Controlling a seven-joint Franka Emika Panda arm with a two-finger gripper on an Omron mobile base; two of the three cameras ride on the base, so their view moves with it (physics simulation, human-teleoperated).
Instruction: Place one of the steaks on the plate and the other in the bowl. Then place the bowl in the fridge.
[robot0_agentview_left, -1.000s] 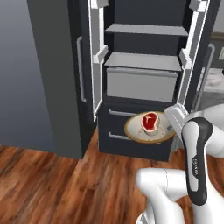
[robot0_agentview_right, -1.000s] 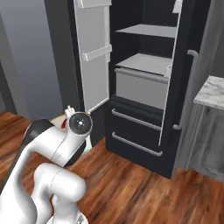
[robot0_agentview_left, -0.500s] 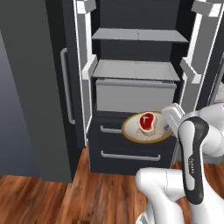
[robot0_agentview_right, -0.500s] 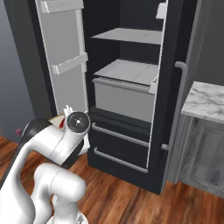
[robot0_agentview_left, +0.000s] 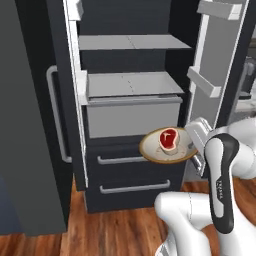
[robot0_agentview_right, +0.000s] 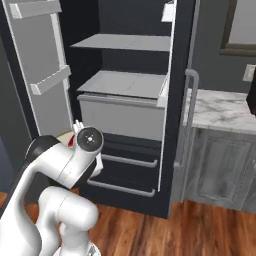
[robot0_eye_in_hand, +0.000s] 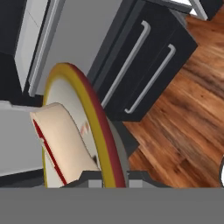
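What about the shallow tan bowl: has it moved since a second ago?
Yes. Held in the claw, the bowl has ridden with the driving base toward the tall black fridge, whose lower drawers now look larger behind it.

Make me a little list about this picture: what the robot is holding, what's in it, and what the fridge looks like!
holding: the bowl, gripped at its rim by the gripper
in the bowl: a red steak with a pale edge
bowl position: in the air in front of the fridge, above its two lower drawers
fridge doors: both open
fridge shelves: grey
floor: brown wood
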